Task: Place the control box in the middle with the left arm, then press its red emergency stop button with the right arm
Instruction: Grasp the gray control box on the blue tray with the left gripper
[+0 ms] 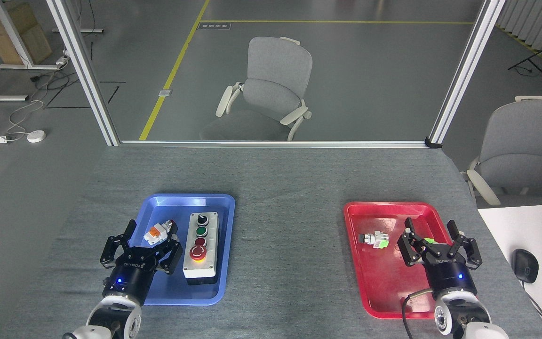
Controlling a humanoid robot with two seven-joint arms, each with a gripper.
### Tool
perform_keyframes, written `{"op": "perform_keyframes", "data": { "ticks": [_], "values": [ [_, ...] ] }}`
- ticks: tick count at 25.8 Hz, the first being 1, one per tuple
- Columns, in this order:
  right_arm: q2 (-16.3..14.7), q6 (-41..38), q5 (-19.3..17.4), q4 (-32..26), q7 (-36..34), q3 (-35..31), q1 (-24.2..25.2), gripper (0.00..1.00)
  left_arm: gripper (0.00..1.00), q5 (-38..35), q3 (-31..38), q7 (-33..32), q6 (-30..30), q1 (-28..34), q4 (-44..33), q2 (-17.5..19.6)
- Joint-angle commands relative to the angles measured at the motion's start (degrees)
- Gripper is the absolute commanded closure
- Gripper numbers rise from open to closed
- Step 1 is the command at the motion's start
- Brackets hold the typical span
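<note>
The control box (pixel 201 247), pale grey on top with a black base, lies lengthwise in the right half of the blue tray (pixel 221 282). Its red emergency stop button (pixel 197 253), ringed in yellow, is the button nearest me. My left gripper (pixel 151 230) is open over the tray's left half, just left of the box and not touching it; a loose orange-white push-button (pixel 157 232) lies in the tray, well below its fingers. My right gripper (pixel 433 229) is open above the red tray (pixel 384 292). The middle (pixel 287 249) is bare grey cloth between the trays.
A small green-and-white part (pixel 374 239) lies in the red tray, left of my right gripper. A white desk (pixel 511 226) with a black mouse (pixel 525 265) stands at the right. Beyond the table's far edge stand a metal frame and a grey chair (pixel 271 89).
</note>
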Motion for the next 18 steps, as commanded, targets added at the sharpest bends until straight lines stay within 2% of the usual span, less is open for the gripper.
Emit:
{"op": "perform_keyframes", "data": {
  "ticks": [1, 18],
  "values": [
    [0.0, 0.0, 0.0, 0.0, 0.1, 0.0, 0.0, 0.0, 0.02, -0.1, 0.0, 0.0, -0.1, -0.2, 0.2, 0.2],
    [0.0, 0.0, 0.0, 0.0, 0.1, 0.0, 0.0, 0.0, 0.01, -5.0, -0.6, -0.1, -0.2, 0.0, 0.3, -0.3]
  ]
}}
